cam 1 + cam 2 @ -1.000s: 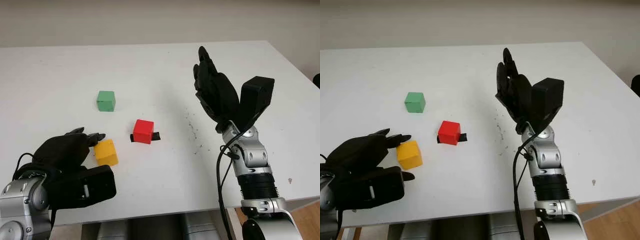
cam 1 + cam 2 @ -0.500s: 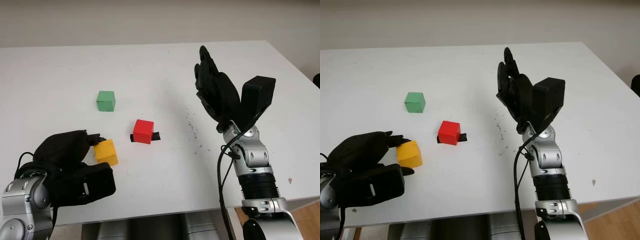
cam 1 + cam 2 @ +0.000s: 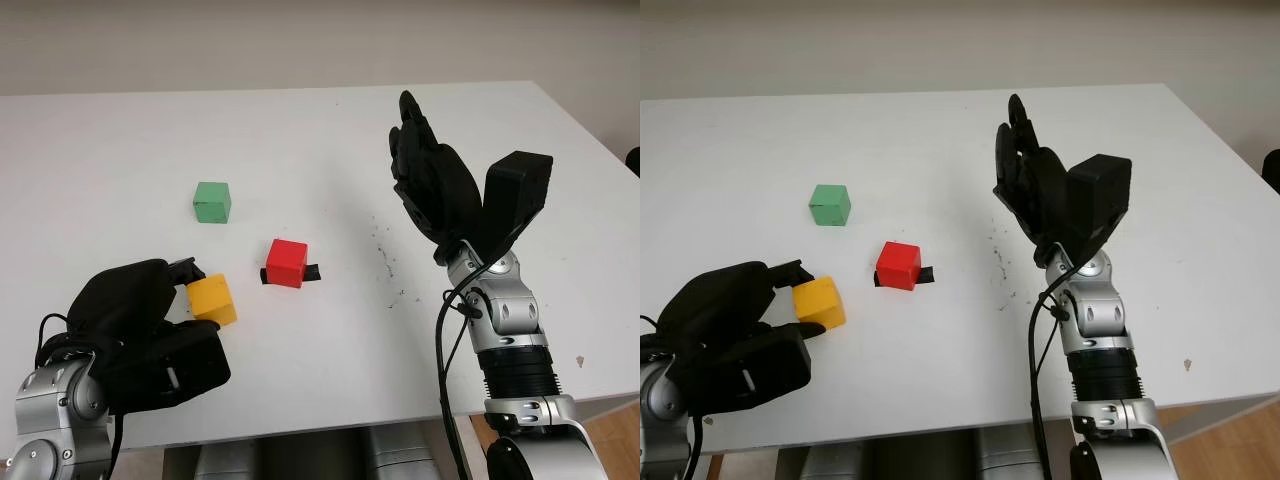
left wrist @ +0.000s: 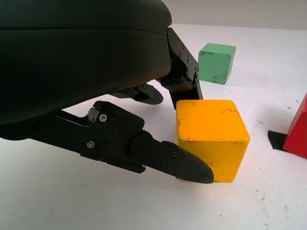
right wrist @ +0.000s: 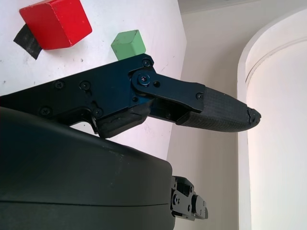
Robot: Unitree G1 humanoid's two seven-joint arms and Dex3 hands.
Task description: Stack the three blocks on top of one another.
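Observation:
A yellow block (image 3: 213, 300) stands on the white table (image 3: 300, 130) near the front left. My left hand (image 3: 190, 292) is closing on the yellow block, with one fingertip (image 4: 184, 84) against its far side and another (image 4: 189, 167) against its near side. The red block (image 3: 287, 262) sits a little to the right of it, towards the table's middle. The green block (image 3: 211, 201) stands farther back on the left. My right hand (image 3: 427, 175) is held up above the table right of centre, open and holding nothing.
A small strip of black tape (image 3: 312, 272) lies on the table against the red block's right side. Dark specks (image 3: 385, 262) mark the surface near the right hand. The table's front edge (image 3: 350, 420) runs close to both arms.
The left hand's fingers have curled in from a spread pose until they press on the yellow block, which has shifted slightly away from me. The right hand has stayed in place.

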